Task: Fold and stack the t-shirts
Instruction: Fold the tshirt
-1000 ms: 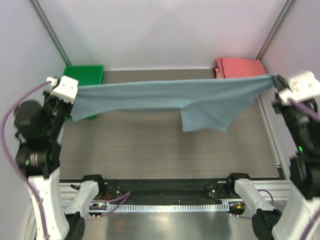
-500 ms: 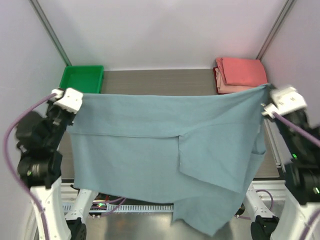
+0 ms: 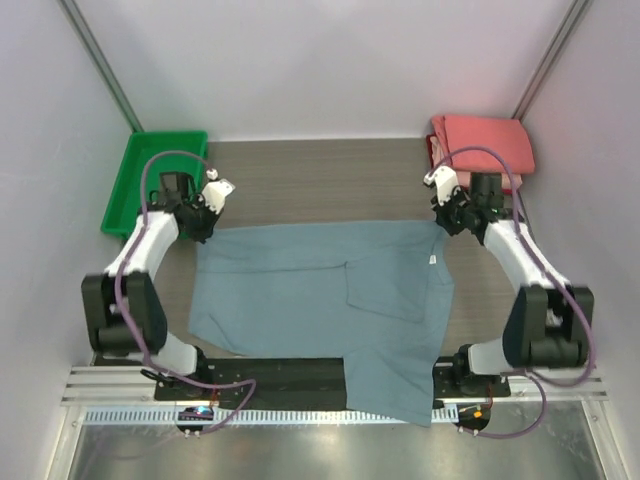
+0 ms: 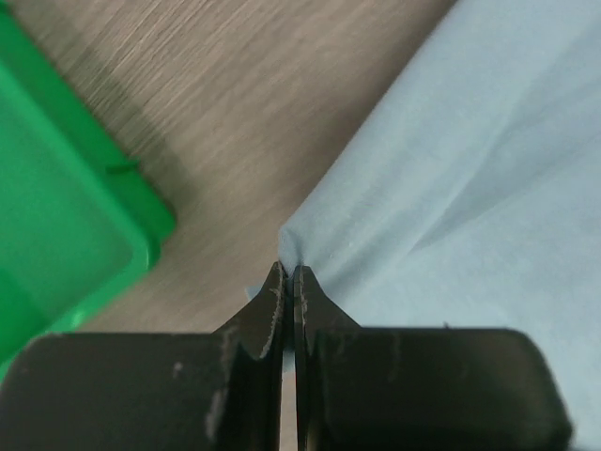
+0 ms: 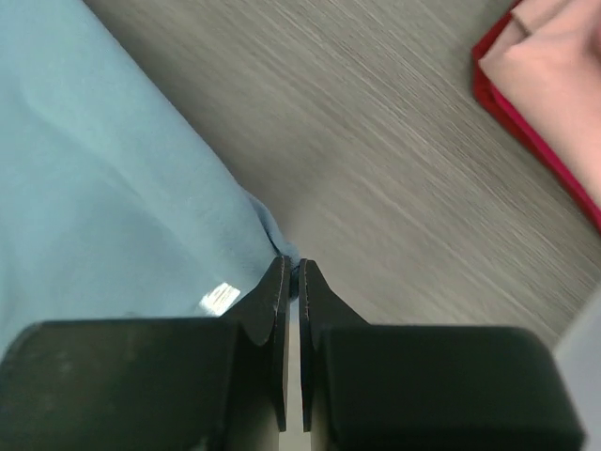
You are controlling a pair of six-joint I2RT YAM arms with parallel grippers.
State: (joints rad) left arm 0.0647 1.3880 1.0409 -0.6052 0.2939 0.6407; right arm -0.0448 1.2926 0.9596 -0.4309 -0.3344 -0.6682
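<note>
Left gripper [image 4: 288, 272]: jaws pressed together with only a hairline between them, nipping the far left corner of the blue-grey t-shirt [image 3: 310, 290] low over the table [image 3: 320, 180]. Right gripper [image 5: 291, 263]: closed just as tightly on the far right corner of the same shirt, with the small white neck label [image 5: 219, 297] just beside the fingertips. Runs nearly straight along its far edge from one grip to the other, across the middle of the table. Lies spread flat and mostly smooth from there toward the arm bases, with a folded-over flap showing as a stepped crease near the centre. Hangs, at the near right, past the table edge and over the dark mounting rail [image 3: 300, 368] between the two bases. Well apart, in the far right corner: coral-red t-shirts [image 3: 485, 140], folded into flat rectangles and stacked, not touching the blue-grey one, with bare wood-grain between them in the right wrist view. In the far left corner: green tray [image 3: 160, 170], near the left arm's fingers but apart from the cloth, one rounded corner showing in the left wrist view.
</note>
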